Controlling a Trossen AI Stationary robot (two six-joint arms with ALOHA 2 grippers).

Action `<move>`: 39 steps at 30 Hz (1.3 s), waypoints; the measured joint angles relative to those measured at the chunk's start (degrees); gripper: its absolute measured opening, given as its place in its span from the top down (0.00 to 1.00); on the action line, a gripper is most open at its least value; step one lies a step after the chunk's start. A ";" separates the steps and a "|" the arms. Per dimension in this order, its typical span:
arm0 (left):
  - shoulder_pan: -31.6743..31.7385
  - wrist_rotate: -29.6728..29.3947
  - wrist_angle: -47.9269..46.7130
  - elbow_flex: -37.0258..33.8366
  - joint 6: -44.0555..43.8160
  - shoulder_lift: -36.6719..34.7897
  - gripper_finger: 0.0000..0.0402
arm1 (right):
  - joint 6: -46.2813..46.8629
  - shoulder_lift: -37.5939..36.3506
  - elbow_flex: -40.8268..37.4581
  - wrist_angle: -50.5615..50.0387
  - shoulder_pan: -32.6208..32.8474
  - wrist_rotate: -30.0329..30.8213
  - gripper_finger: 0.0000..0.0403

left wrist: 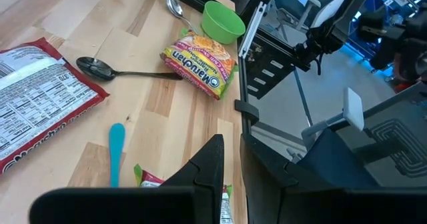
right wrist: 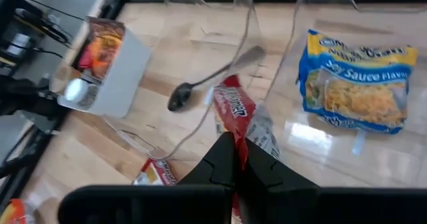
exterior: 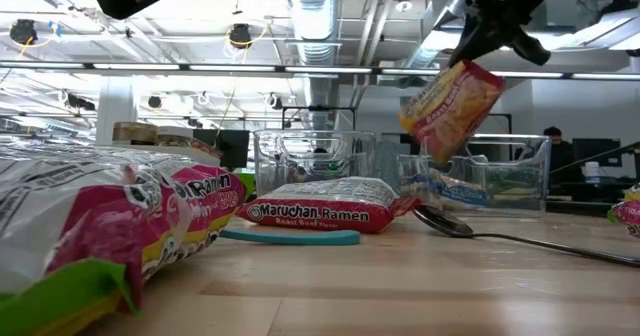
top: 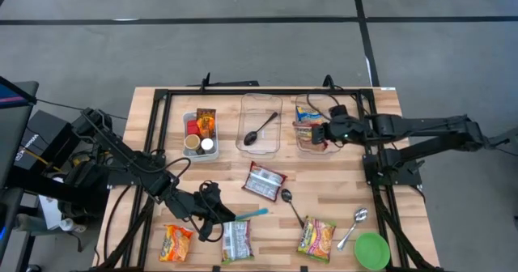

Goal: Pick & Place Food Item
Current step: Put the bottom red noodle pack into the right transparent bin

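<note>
My right gripper (top: pixel 322 132) is shut on a red-and-orange ramen packet (exterior: pixel 452 101). The packet hangs over the left part of the far-right clear bin (top: pixel 301 110). A blue-and-yellow ramen packet (right wrist: pixel 357 81) lies in that bin. My left gripper (top: pixel 214 215) waits raised at the near left with its fingers (left wrist: pixel 215 164) close together and nothing between them. It stands beside a teal-handled utensil (left wrist: pixel 117 151) and a white-and-green packet (top: pixel 237 241). My right gripper pinches the red-and-orange packet at its upper end (exterior: pixel 472 68) between its two fingers. The fingers slant down from the table's right side. The packet hangs tilted below them, clear of the bin and the table; in the right wrist view its red face (right wrist: pixel 235 114) shows just past the fingertips.
A middle clear bin (top: pixel 261 146) holds a black spoon (top: pixel 261 129). A white bin (top: pixel 200 152) with jars stands at the far left. Loose ramen packets (top: pixel 265 181) (top: pixel 316 238) (top: pixel 176 242), two spoons (top: pixel 291 206) (top: pixel 354 226) and a green bowl (top: pixel 371 250) lie on the near half.
</note>
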 joint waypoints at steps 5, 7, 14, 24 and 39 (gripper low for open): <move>0.01 0.00 0.03 0.00 0.00 -0.01 0.89 | 1.88 2.73 0.00 -0.06 -0.15 -0.04 1.00; 0.00 0.00 0.02 0.00 0.00 -0.02 0.89 | 2.02 3.17 0.00 -0.19 -0.61 -1.02 1.00; 0.01 0.00 0.02 0.00 0.12 -0.02 0.89 | 3.73 4.70 0.00 0.20 -1.90 -3.26 1.00; 0.02 0.00 0.02 0.00 1.49 -0.02 0.89 | 5.01 6.71 -0.02 0.35 -5.00 -8.88 1.00; 0.00 0.00 0.02 0.00 1.51 -0.02 0.89 | 8.41 9.62 0.07 -1.33 -10.74 -15.80 1.00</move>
